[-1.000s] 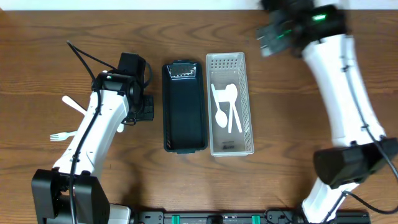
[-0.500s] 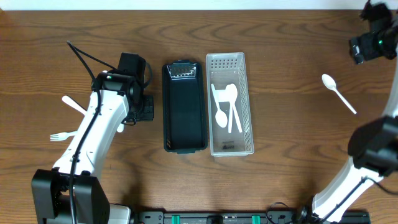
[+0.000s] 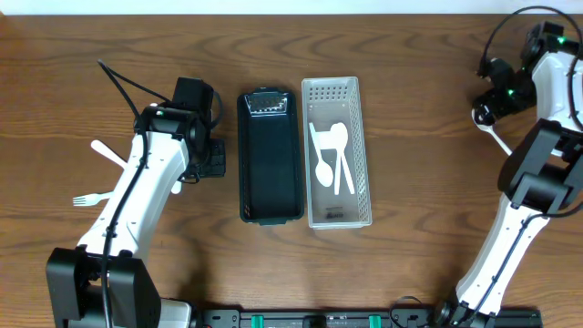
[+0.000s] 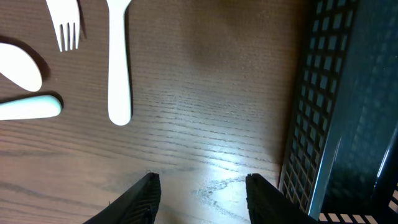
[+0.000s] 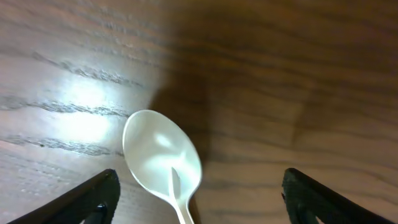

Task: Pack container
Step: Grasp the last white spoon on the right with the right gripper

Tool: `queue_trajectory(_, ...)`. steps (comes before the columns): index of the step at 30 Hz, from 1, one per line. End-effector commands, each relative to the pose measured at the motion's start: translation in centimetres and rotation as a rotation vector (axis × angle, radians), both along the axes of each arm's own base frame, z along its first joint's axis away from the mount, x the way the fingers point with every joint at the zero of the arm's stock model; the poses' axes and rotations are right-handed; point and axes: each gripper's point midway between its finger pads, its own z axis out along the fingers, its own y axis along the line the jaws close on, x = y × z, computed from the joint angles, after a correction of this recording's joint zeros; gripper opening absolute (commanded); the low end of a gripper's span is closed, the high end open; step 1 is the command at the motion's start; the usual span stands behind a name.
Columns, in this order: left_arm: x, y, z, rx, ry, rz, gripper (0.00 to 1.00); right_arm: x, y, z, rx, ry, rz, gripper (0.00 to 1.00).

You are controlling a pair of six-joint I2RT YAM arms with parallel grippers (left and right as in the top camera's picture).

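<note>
The right pincer is spread wide, the left about half open, and both pinch nothing. The right pincer (image 5: 199,208) hovers low at the far right edge of the worktop (image 3: 428,228). Its two dark fingers sit apart at the bottom corners of the wrist view. The bowl of a white spoon (image 5: 163,155) lies on the wood between them, touching neither finger. The left pincer (image 4: 202,199) hangs over the wood left of centre, with only grain between its fingertips. It is just beside the gridded wall of the black tray (image 3: 270,155).

The brown wooden worktop carries everything. The black tray, a long deep rectangle, lies lengthwise near the middle. Close along its right side stands the white basket (image 3: 336,153), of much the same long shape, with perforated walls. Whether the two touch I cannot tell. The basket holds white plastic cutlery (image 3: 332,157), at least two spoons among it, lying across the middle of its floor.

Smaller pieces lie loose on the wood. Left of the left arm rests a white fork (image 3: 88,199), and beyond it a white strip (image 3: 107,152) juts out from under the arm. The left wrist view also shows a straight white handle (image 4: 119,62) with a rounded end, well apart from the fingertips.
</note>
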Motion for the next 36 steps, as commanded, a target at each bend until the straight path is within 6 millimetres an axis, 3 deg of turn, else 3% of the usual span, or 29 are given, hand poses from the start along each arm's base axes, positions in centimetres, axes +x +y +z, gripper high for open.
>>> queue_trajectory(1, -0.1, 0.0, -0.3, 0.008, 0.013, -0.007, 0.48, -0.3, 0.5, -1.0, 0.019, 0.028, 0.019, 0.84)
queue_trajectory(14, -0.2, 0.0, -0.3, 0.008, 0.013, -0.007, 0.48, -3.1, 0.9, -2.2, 0.056, 0.129, 0.006, 0.76)
queue_trajectory(20, -0.2, 0.0, -0.3, 0.008, 0.013, -0.007, 0.48, -4.7, 0.8, -3.7, 0.075, 0.176, -0.008, 0.65)
queue_trajectory(27, -0.2, 0.0, -0.3, 0.008, 0.013, -0.007, 0.48, -6.4, 0.7, -5.3, 0.093, 0.220, -0.045, 0.26)
queue_trajectory(34, -0.2, 0.0, -0.3, 0.008, 0.013, -0.007, 0.49, -5.9, 0.7, -5.6, 0.087, 0.200, -0.119, 0.11)
queue_trajectory(36, -0.2, 0.0, -0.3, 0.008, 0.013, -0.007, 0.49, -5.4, 1.1, -5.5, 0.092, 0.186, -0.167, 0.01)
